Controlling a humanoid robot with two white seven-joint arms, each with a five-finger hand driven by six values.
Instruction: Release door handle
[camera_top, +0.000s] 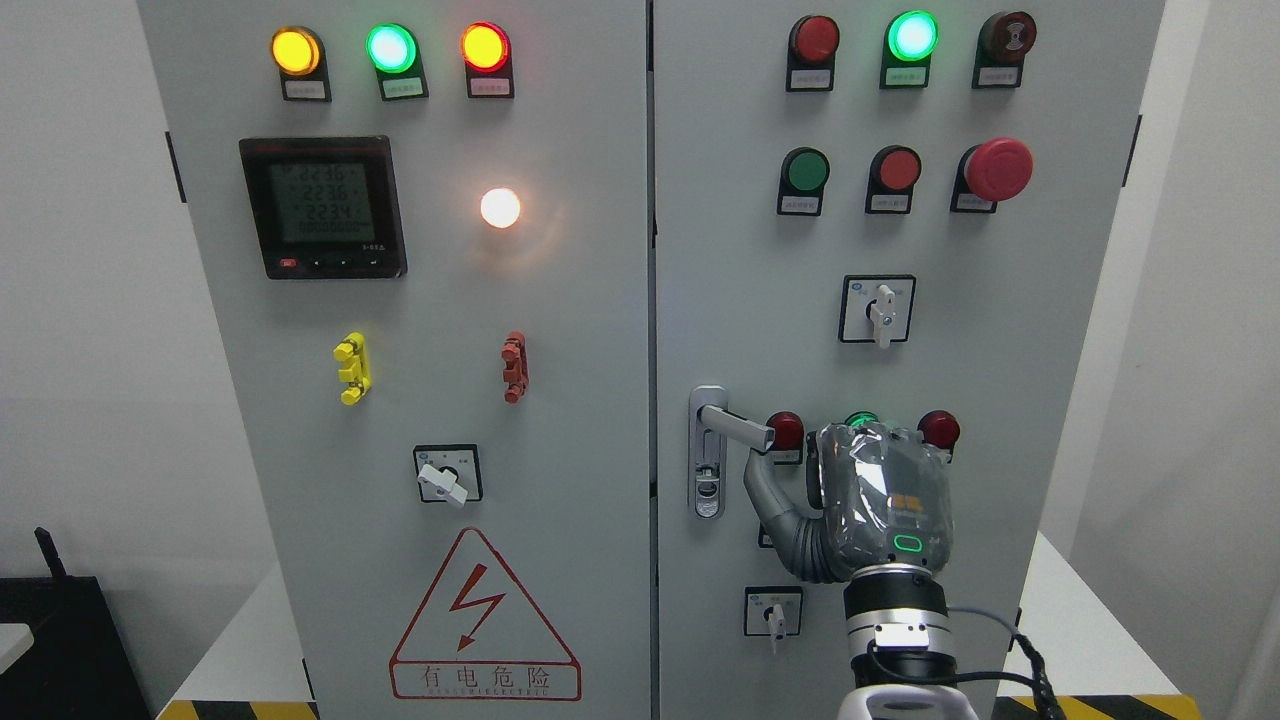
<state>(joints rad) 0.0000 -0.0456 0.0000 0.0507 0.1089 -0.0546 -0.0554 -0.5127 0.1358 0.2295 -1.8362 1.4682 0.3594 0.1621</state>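
1. Head view: a grey electrical cabinet (560, 420) fills the frame, with white walls on both sides and a white floor at the bottom corners.
2. Indicator lamps run along the top; a digital meter (322, 207) sits upper left and a red emergency button (997, 169) upper right.
3. The door handle (735, 425) juts out just right of the centre seam.
4. The right hand (880, 495) rises from the lower right, thumb (765, 495) curling up to the handle's tip; its other fingers are hidden, so I cannot tell their state.
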